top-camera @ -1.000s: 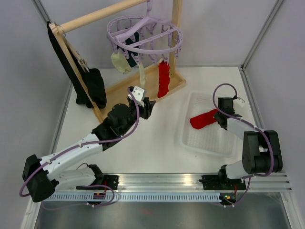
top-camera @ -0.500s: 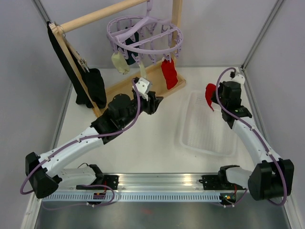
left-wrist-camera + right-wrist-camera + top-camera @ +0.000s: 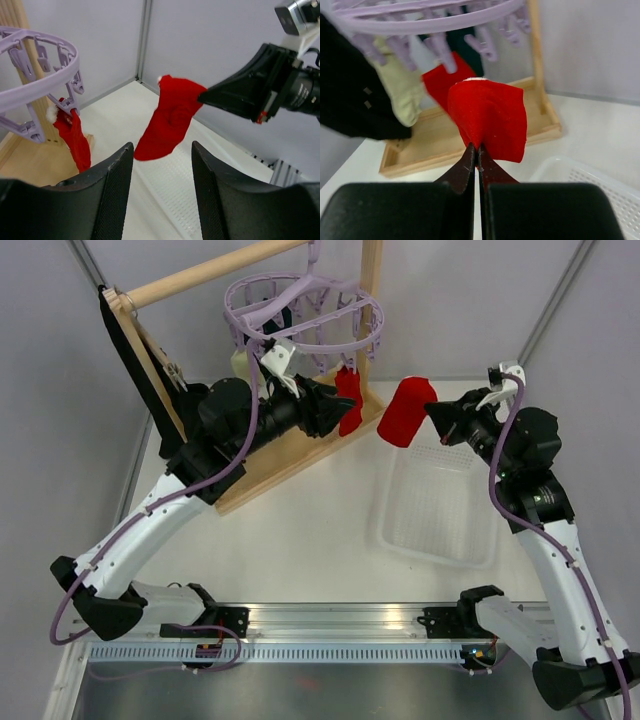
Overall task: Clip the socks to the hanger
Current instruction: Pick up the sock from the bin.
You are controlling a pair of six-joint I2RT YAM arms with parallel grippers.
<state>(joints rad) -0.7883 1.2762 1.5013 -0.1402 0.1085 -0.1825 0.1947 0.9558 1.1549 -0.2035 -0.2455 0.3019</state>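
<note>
My right gripper (image 3: 432, 412) (image 3: 478, 148) is shut on a red sock (image 3: 405, 412) (image 3: 490, 116) (image 3: 169, 120), holding it in the air above the tray's far end. The sock hangs to the right of the lavender hanger (image 3: 300, 308) (image 3: 40, 85) (image 3: 420, 17). A second red sock (image 3: 349, 400) (image 3: 75, 137) hangs from a clip on the hanger's right side. A cream sock (image 3: 405, 85) and a dark teal sock (image 3: 283, 320) hang further back. My left gripper (image 3: 335, 405) (image 3: 162, 147) is open and empty beside the clipped red sock, pointing at the held one.
A white perforated tray (image 3: 440, 510) (image 3: 200, 200) lies on the table under the right arm. The hanger hangs from a wooden rack (image 3: 290, 455) whose upright post (image 3: 370, 300) stands just behind it. A long black cloth (image 3: 135, 360) drapes over the rack's left end.
The right arm lifted the red sock out of the tray and carried it up and left toward the hanger. The left arm rose to the hanger's right side, its jaws opening wider.
</note>
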